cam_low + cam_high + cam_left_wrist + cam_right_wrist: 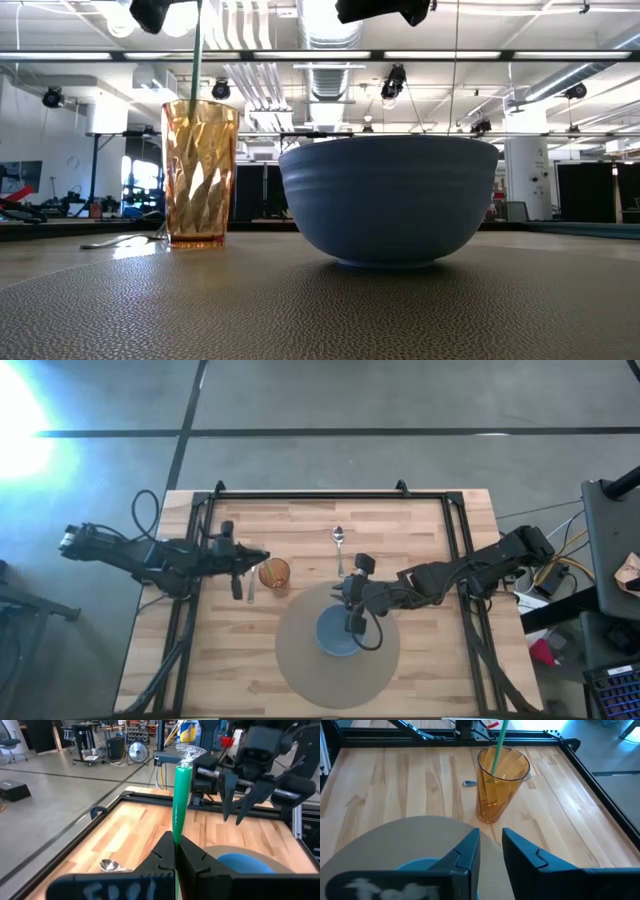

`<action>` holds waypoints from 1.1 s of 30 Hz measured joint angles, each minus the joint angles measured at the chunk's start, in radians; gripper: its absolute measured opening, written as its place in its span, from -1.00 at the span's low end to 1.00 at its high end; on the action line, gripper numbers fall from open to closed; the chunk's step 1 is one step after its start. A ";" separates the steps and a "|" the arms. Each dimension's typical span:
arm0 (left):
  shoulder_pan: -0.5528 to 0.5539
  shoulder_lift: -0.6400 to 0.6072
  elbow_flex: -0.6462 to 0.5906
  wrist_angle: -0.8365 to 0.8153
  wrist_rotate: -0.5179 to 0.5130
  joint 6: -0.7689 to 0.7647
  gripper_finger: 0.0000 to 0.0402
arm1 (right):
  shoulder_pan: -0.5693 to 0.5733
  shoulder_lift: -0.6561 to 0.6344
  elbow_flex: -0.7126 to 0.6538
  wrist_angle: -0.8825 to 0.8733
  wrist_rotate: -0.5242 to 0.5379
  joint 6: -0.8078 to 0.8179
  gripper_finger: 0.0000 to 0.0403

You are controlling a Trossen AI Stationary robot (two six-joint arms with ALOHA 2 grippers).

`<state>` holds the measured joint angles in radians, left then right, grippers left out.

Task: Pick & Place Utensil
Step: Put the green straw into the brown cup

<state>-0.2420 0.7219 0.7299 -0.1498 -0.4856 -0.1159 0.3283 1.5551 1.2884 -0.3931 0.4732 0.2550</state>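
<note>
Nearest us in the low view, the grey round mat [300,310] fills the foreground, carrying the blue bowl [337,632], and our right gripper [352,605] hovers over the bowl's far rim with its fingers slightly parted and nothing between them. Left of the bowl, our left gripper [262,558] is clamped tight on a green straw [180,800] whose lower end stands inside the amber tumbler [499,782]. We see a spoon [339,542] lying on the bare wooden table [420,530] just beyond the mat, and another piece of cutlery [251,592] beside the tumbler, partly hidden.
</note>
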 joint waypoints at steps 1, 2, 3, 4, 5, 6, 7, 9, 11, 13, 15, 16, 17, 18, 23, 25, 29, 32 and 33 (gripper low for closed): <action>0.000 0.000 -0.017 0.019 -0.006 -0.004 -1.00 | 0.000 0.000 0.000 0.000 0.000 0.000 -0.64; 0.000 0.000 -0.033 0.033 -0.008 -0.007 -1.00 | 0.000 0.000 0.000 0.000 0.000 0.003 -0.64; 0.001 0.000 -0.048 0.049 -0.011 -0.012 -1.00 | 0.000 0.000 0.000 0.000 0.000 0.003 -0.65; 0.002 0.000 -0.064 0.066 -0.014 -0.016 -1.00 | 0.000 0.001 0.000 0.000 0.000 0.003 -0.65; 0.002 -0.001 -0.081 0.087 -0.015 -0.017 -1.00 | 0.000 0.002 0.000 0.000 0.000 0.004 -0.66; 0.003 -0.001 -0.097 0.108 -0.017 -0.017 -1.00 | 0.000 0.003 0.000 0.000 0.000 0.004 -0.66; 0.003 -0.001 -0.111 0.121 -0.022 -0.018 -1.00 | 0.000 0.005 0.000 0.000 0.000 0.004 -0.66; 0.004 -0.001 -0.135 0.138 -0.044 -0.019 -1.00 | 0.000 0.006 0.000 0.000 0.000 0.004 -0.66; 0.005 -0.002 -0.158 0.145 -0.089 -0.024 -1.00 | 0.000 0.006 0.000 0.000 0.000 0.006 -0.66; 0.005 -0.003 -0.181 0.159 -0.126 -0.041 -1.00 | 0.000 0.006 0.000 0.001 0.000 0.007 -0.66; 0.007 -0.003 -0.202 0.181 -0.136 -0.049 -1.00 | 0.000 0.006 0.000 0.000 0.000 0.007 -0.66; 0.007 -0.003 -0.212 0.197 -0.136 -0.052 -1.00 | 0.000 0.006 0.000 0.000 0.000 0.007 -0.66; 0.007 -0.003 -0.219 0.207 -0.136 -0.059 -1.00 | 0.000 0.006 0.000 0.001 0.000 0.007 -0.66; 0.007 -0.003 -0.227 0.215 -0.137 -0.069 -1.00 | 0.000 0.006 0.000 0.001 0.000 0.007 -0.66; 0.011 -0.003 -0.259 0.259 -0.145 -0.124 -1.00 | 0.000 0.006 0.000 0.002 0.000 0.007 -0.66; 0.011 -0.003 -0.267 0.261 -0.146 -0.143 -1.00 | 0.000 0.006 0.000 0.002 0.000 0.007 -0.66; 0.011 -0.002 -0.279 0.267 -0.154 -0.153 -1.00 | 0.000 0.006 0.000 0.002 0.000 0.007 -0.66; 0.011 -0.001 -0.282 0.272 -0.170 -0.155 -1.00 | 0.000 0.006 0.000 0.002 0.000 0.007 -0.66; 0.011 -0.001 -0.285 0.272 -0.171 -0.155 -1.00 | 0.000 0.006 0.000 0.002 0.000 0.007 -0.66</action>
<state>-0.2306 0.7212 0.4451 0.1224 -0.6571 -0.2706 0.3286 1.5612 1.2884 -0.3916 0.4732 0.2621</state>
